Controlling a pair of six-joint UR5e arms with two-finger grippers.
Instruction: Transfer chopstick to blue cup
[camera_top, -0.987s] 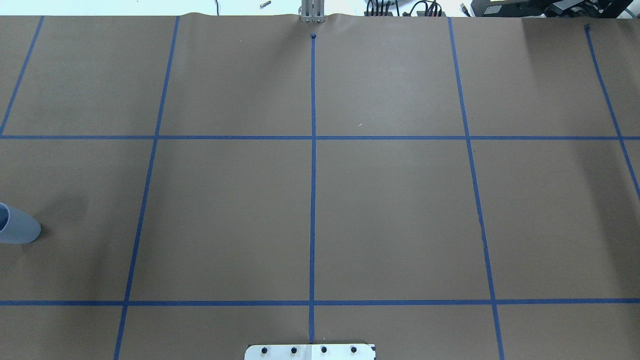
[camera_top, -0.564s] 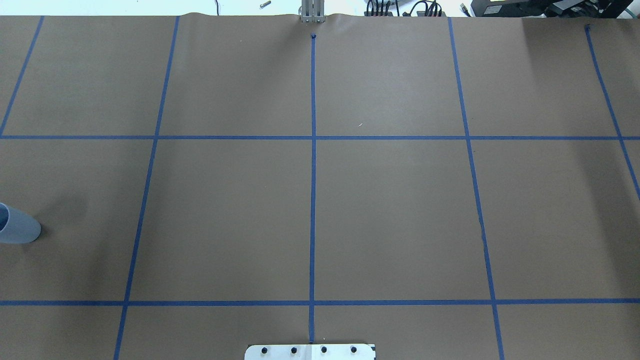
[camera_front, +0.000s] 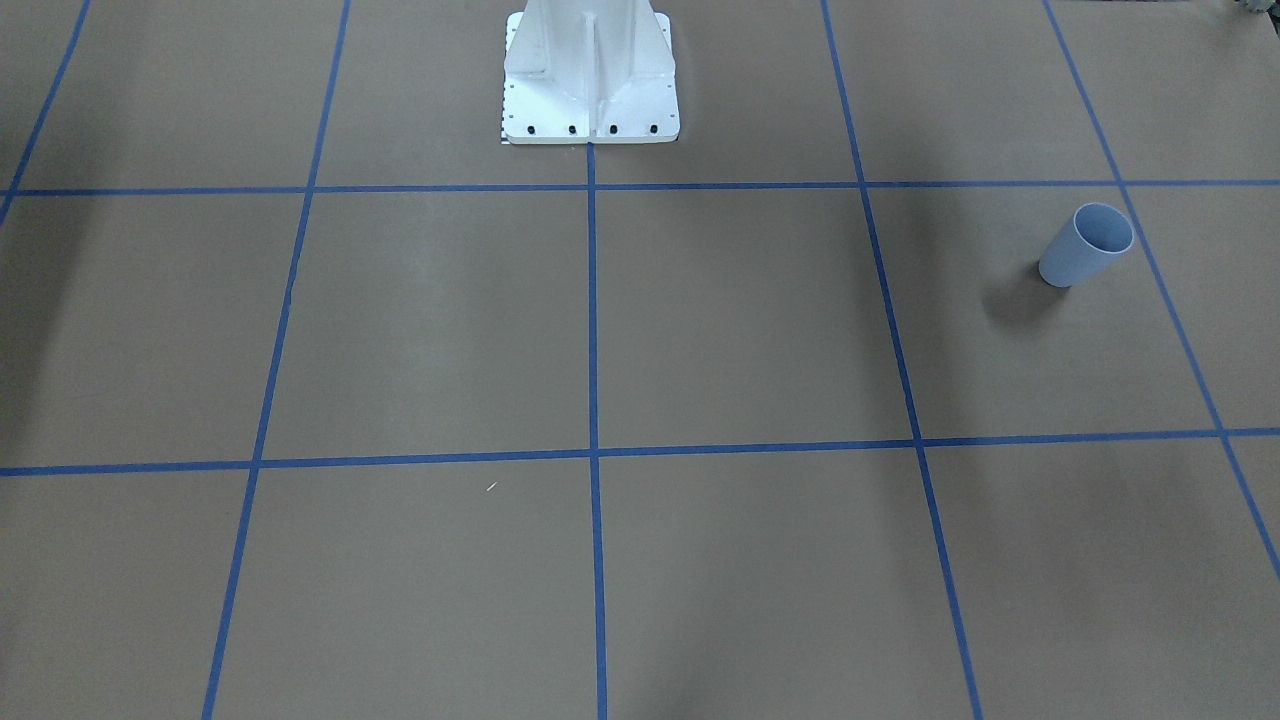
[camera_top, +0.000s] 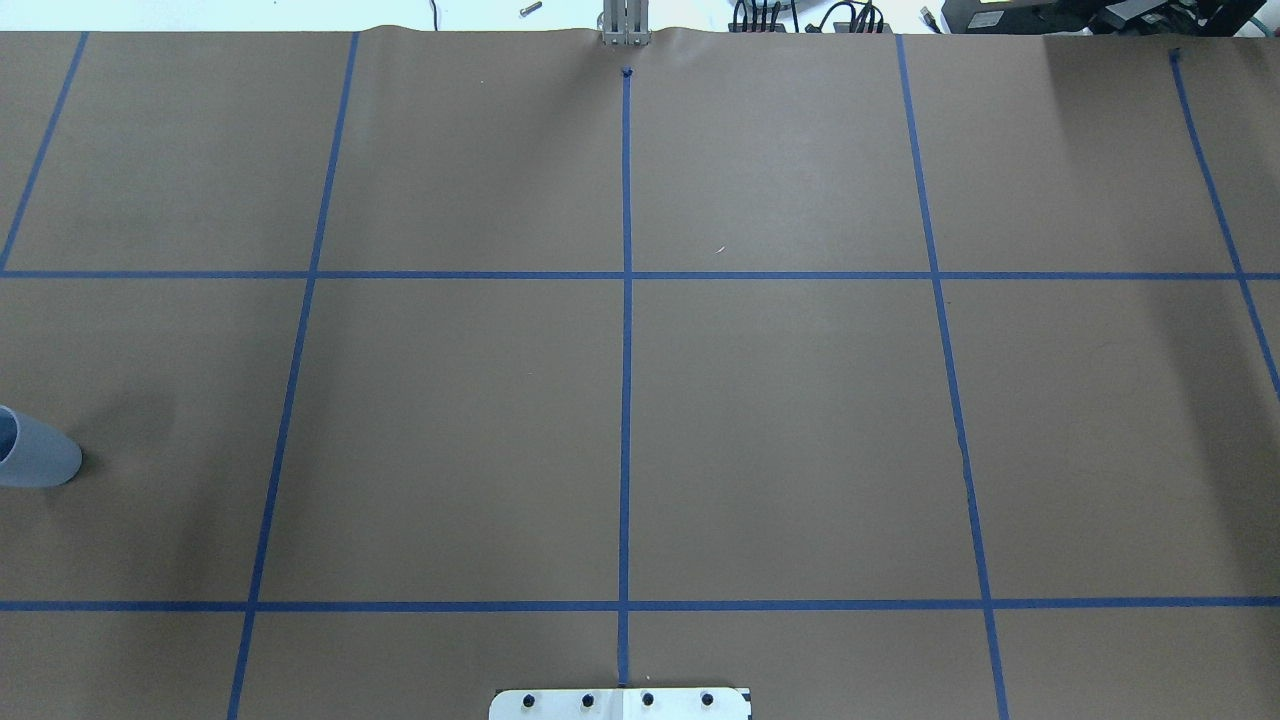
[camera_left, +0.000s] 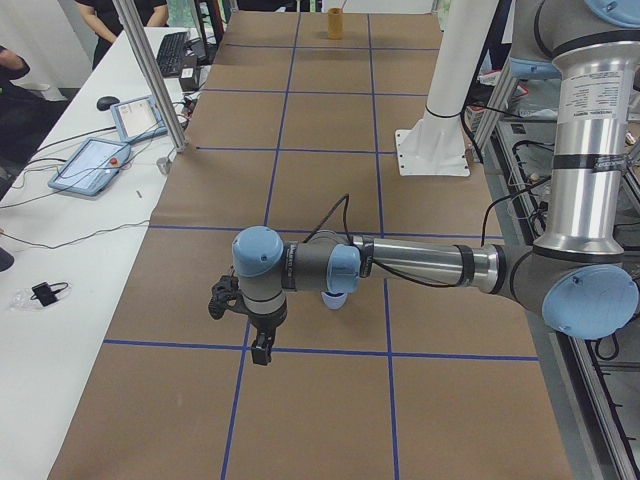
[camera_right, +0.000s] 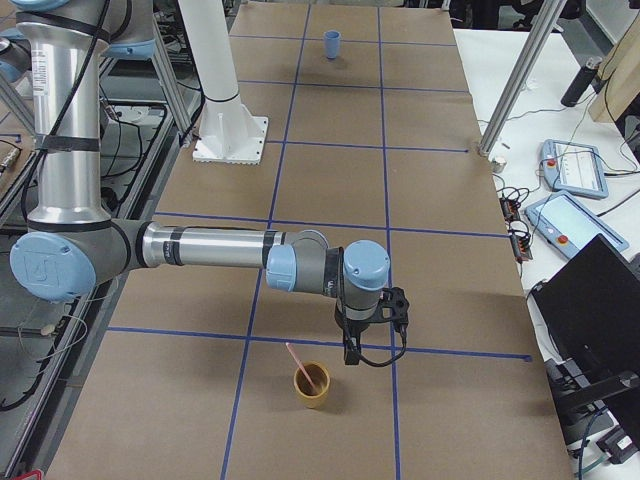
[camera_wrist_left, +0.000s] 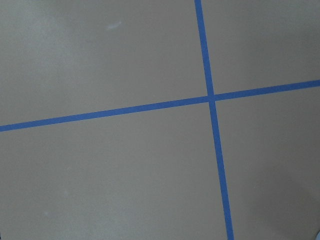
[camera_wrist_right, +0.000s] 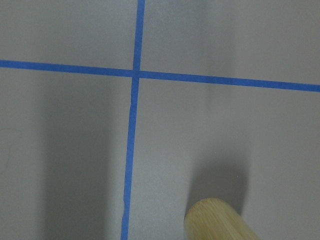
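Note:
The blue cup (camera_front: 1085, 245) stands upright on the brown paper, at the left edge of the overhead view (camera_top: 35, 455) and far off in the right view (camera_right: 331, 42). In the left view it is partly hidden behind my left forearm (camera_left: 335, 301). A pale-pink chopstick (camera_right: 299, 364) leans in a tan wooden cup (camera_right: 311, 385). My right gripper (camera_right: 352, 357) hangs just right of that cup; I cannot tell if it is open. My left gripper (camera_left: 262, 350) points down near the blue cup; I cannot tell its state. Neither wrist view shows fingers.
The white robot pedestal (camera_front: 590, 70) stands at mid-table. The tan cup's side shows at the bottom of the right wrist view (camera_wrist_right: 220, 222). Blue tape lines (camera_top: 626, 400) grid the paper. Side tables hold tablets (camera_left: 95, 160) and cables (camera_right: 515, 225).

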